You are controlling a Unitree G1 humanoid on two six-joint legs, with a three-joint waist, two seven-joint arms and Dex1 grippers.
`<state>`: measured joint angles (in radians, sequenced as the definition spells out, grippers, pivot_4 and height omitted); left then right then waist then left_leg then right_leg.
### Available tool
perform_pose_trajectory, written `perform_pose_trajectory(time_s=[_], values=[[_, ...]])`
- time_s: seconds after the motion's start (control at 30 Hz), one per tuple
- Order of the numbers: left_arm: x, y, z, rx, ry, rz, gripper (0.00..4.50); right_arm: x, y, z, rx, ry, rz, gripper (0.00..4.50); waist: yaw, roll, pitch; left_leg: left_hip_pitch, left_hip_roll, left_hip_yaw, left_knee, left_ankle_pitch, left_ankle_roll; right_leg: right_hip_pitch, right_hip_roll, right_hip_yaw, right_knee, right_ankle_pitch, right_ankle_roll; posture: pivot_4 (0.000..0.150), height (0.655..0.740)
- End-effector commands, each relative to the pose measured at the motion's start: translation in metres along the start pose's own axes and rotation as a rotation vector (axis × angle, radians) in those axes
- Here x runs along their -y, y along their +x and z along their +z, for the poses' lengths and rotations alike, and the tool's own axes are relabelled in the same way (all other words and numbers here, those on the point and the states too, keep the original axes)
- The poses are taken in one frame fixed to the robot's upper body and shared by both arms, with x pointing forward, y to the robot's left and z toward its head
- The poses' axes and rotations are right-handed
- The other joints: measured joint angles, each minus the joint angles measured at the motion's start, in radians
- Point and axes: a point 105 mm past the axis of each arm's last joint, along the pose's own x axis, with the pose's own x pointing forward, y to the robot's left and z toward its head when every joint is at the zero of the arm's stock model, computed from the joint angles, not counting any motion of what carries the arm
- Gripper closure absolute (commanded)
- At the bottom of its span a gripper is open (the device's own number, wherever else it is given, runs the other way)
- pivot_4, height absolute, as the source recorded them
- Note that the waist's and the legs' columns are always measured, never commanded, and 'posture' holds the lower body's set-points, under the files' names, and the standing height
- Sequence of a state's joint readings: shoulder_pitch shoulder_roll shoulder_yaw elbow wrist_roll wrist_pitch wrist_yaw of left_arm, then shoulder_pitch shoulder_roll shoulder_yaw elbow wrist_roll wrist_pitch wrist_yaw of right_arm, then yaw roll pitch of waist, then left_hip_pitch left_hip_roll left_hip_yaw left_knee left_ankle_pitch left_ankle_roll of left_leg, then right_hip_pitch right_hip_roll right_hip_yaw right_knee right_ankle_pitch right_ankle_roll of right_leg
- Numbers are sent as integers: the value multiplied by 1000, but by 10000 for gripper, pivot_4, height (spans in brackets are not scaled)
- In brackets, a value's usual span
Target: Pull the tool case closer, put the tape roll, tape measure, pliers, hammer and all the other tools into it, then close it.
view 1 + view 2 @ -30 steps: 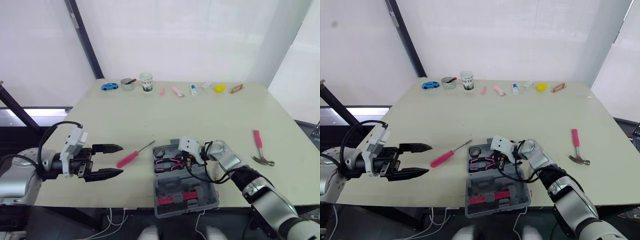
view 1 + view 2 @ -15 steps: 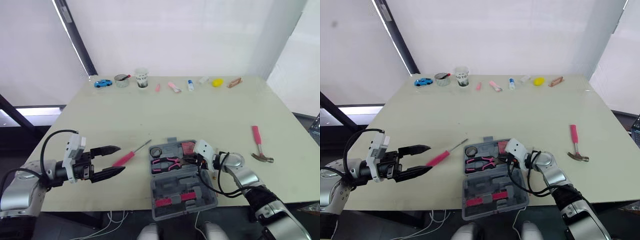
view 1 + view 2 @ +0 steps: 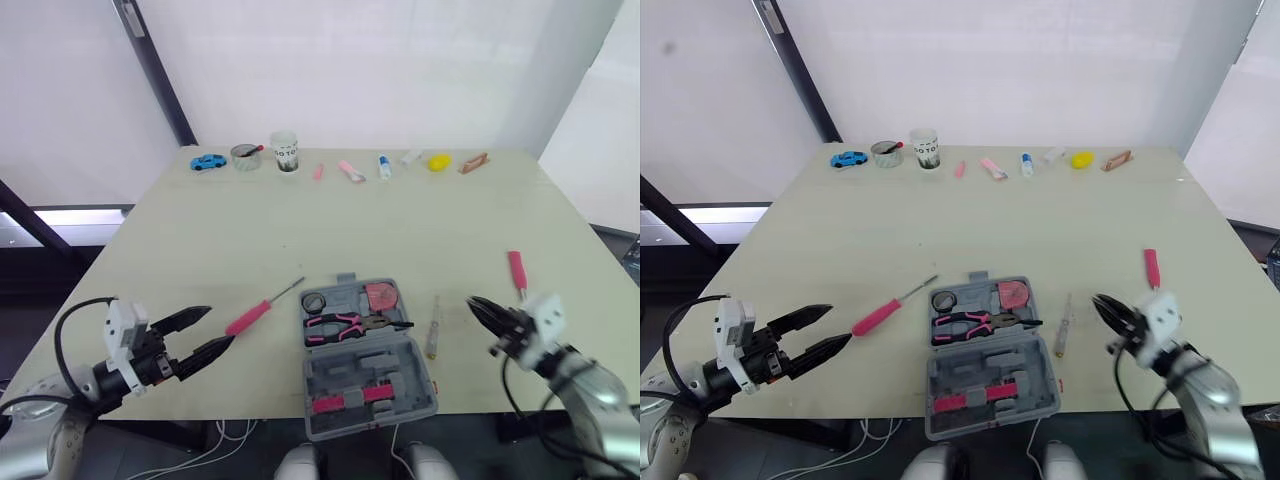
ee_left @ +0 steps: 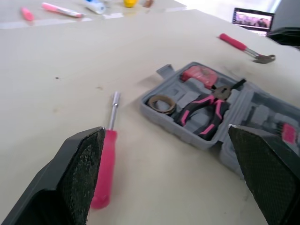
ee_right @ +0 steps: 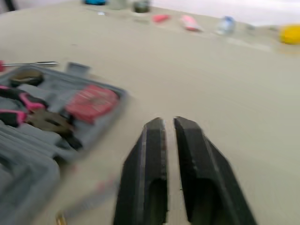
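Note:
The grey tool case [image 3: 368,372] lies open near the table's front edge. In its far half are a tape roll [image 3: 316,301], a red tape measure [image 3: 380,296] and pink-handled pliers [image 3: 350,323]. A pink screwdriver [image 3: 258,312] lies on the table left of the case, and a thin small screwdriver [image 3: 432,340] lies to its right. The hammer's pink handle [image 3: 516,270] shows beyond my right gripper [image 3: 474,304], which is shut and empty, right of the case. My left gripper [image 3: 218,327] is open, near the screwdriver's handle, its fingers [image 4: 82,173] spread wide.
Along the table's far edge stand a blue toy car [image 3: 208,162], a small tin [image 3: 243,157], a cup [image 3: 285,155], several pink and white small items and a yellow object [image 3: 438,161]. Bare tabletop [image 3: 350,225] lies between that row and the case.
My right gripper has left the case and drawn back right towards the hammer; the red tape measure now lies in the case. My left gripper has pulled back towards the front left.

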<state>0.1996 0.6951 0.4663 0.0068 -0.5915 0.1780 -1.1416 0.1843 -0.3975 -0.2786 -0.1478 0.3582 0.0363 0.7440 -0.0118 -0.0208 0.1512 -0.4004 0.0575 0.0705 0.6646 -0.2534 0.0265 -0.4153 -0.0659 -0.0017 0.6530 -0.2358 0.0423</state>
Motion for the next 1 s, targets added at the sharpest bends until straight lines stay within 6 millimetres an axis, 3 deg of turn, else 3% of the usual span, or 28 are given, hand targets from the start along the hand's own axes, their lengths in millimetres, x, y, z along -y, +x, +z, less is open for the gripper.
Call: perform_pose_trajectory(time_s=[0.03,0.17,0.23,0.37,0.5,0.6,0.77,1.0], values=[[-10,-17,-2,6,35,101,0,9,-31,11,62,-4,-76,26089,-3,0,0,0,0,0,0,0,0,0,0,0,0,-1,1,1500,7400],[-23,-44,-20,-31,58,290,0,17,-88,-5,55,56,-250,6580,-1,1,1,1,4,-3,-1,0,0,-1,0,1,0,-2,4,1500,7400],[-21,-51,-27,-38,39,314,0,19,-107,-13,30,71,-313,802,-1,0,1,1,6,-4,-1,-1,-2,-1,-1,1,-1,-2,4,1500,7400],[-13,-66,-41,-70,6,351,0,21,-138,-26,-2,110,-405,802,-3,1,1,1,7,-2,-2,-3,-6,-2,-9,-1,-7,-2,4,1500,7400],[-12,-75,-41,-73,-1,378,0,18,-152,-31,-38,115,-416,802,-3,3,2,1,10,-2,-5,-4,-6,-2,-22,-12,-9,-2,4,1500,7400],[-13,-72,-40,-76,0,370,0,20,-152,-31,-54,114,-398,802,-2,2,2,1,11,-1,-10,-4,-7,-4,-22,-16,-11,-2,4,1500,7400],[9,-43,-53,-218,54,133,0,7,-118,-30,-130,98,-181,802,-2,3,3,1,10,2,-13,-5,-8,-6,-20,-20,-11,-1,1,1500,7400],[22,-8,-40,-230,99,-109,0,-6,-62,-10,-145,45,70,802,1,2,2,1,6,1,-13,-3,-5,-6,-14,-22,-11,0,-2,1500,7400]])
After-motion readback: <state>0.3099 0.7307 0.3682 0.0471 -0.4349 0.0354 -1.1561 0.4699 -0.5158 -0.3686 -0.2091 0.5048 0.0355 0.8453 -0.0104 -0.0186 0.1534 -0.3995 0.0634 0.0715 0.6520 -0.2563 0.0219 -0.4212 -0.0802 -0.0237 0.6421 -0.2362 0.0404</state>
